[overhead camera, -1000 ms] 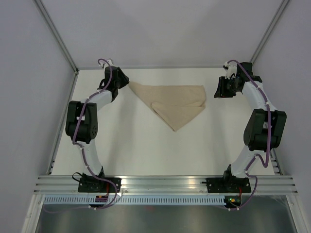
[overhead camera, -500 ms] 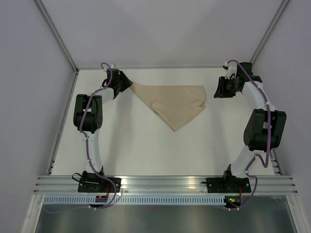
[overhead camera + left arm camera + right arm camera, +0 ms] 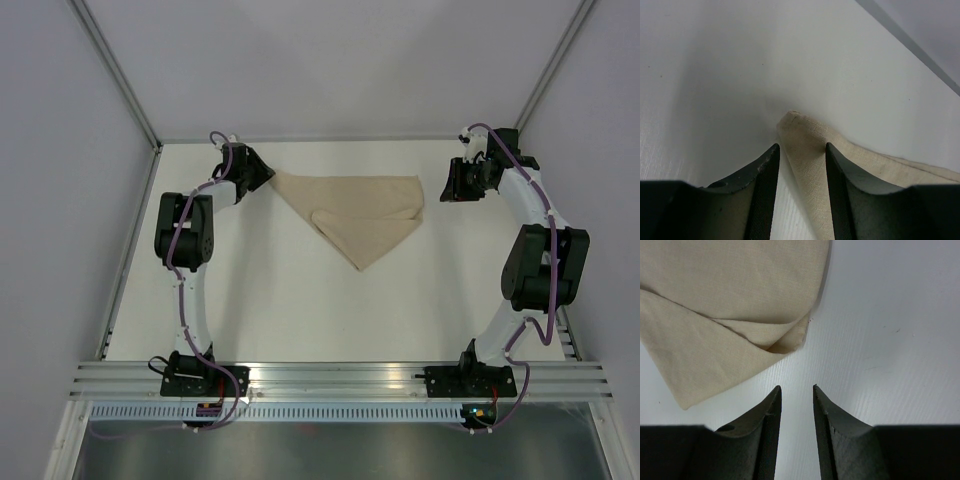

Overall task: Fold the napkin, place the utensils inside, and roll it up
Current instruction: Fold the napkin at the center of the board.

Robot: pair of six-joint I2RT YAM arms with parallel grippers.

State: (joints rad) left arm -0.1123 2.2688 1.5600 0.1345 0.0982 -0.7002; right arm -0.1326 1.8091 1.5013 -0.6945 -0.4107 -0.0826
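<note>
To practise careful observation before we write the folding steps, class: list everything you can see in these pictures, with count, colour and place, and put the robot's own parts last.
napkin: one, beige, folded into a rough triangle at the far middle of the table
fork: none in view
table: one, white, under everything
walls: pale grey, around the left, far and right sides
rail: one, silver metal, along the near edge, carrying both bases
left arm: one, white and black with a purple cable, reaching to the napkin's left corner
right arm: one, same colours, beside the napkin's right corner
left end effector: black, open, astride the napkin's corner
right end effector: black, open, over bare table, nothing between its fingers
</note>
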